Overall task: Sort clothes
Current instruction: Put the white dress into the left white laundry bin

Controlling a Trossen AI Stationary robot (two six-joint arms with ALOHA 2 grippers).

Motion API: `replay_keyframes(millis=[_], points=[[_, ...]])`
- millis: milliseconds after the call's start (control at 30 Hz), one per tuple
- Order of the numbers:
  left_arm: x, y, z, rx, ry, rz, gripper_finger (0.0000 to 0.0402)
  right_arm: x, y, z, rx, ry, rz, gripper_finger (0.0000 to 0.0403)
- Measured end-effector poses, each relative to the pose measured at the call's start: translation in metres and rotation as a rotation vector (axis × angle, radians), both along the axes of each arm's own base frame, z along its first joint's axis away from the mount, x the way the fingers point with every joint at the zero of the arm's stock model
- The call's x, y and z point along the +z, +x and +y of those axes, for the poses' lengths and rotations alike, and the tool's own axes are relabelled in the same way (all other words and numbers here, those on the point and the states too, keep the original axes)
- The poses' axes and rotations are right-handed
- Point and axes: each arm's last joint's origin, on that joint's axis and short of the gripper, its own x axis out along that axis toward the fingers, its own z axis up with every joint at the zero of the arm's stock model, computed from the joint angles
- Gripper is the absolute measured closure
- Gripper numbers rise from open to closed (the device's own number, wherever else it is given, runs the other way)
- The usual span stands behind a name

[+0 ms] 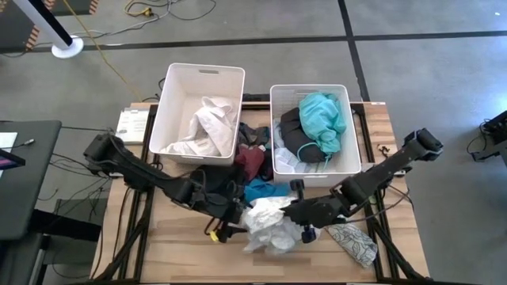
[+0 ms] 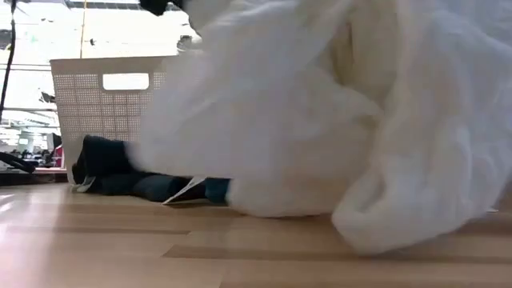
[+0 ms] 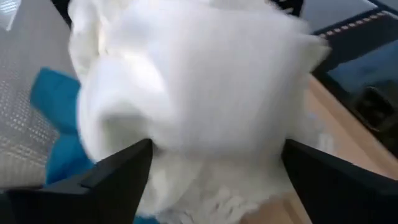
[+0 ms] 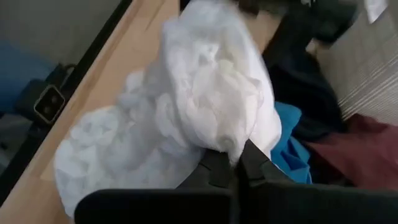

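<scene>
The white garment (image 1: 268, 224) is soft, crumpled and lumpy, bunched near the table's (image 1: 190, 257) front edge between both grippers. Its long axis cannot be told. The right gripper (image 4: 235, 163) is closed, pinching a fold of it. The left gripper (image 3: 214, 165) stands wide, fingers (image 3: 121, 165) flanking the fabric. Bare wood lies in front; two perforated plastic bins (image 1: 178, 103) stand behind.
</scene>
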Motion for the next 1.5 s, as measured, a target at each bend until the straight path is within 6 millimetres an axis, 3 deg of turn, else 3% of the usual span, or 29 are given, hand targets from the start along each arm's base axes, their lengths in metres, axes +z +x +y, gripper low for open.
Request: replay_keyframes(millis=[267,467,733,867,1100,1300,1500], points=[[-0.015,0.032,-0.008,0.0,-0.077,-0.211,0.0026,0.004,0.0,0.0,0.022,-0.013,-0.027,0.0403],[-0.04,0.056,0.006,0.034,-0.183,-0.246,0.0026,0.009,0.002,0.004,0.067,-0.037,-0.088,0.0403],[-0.052,0.071,0.014,0.025,-0.267,-0.376,0.0033,0.013,0.004,0.005,0.096,-0.057,-0.136,0.0403],[-0.049,0.07,0.01,-0.02,-0.253,-0.43,0.01,0.015,0.004,0.006,0.099,-0.057,-0.146,0.0403],[-0.045,0.069,0.006,-0.075,-0.206,-0.474,0.0342,0.02,0.003,0.005,0.104,-0.051,-0.172,0.0402],[-0.035,0.068,0.006,-0.107,-0.203,-0.554,0.0343,0.034,0.002,0.002,0.099,-0.033,-0.215,0.0396],[-0.007,0.059,0.008,-0.121,-0.145,-0.636,0.0343,0.063,0.003,0.003,0.124,-0.054,-0.282,0.0393]])
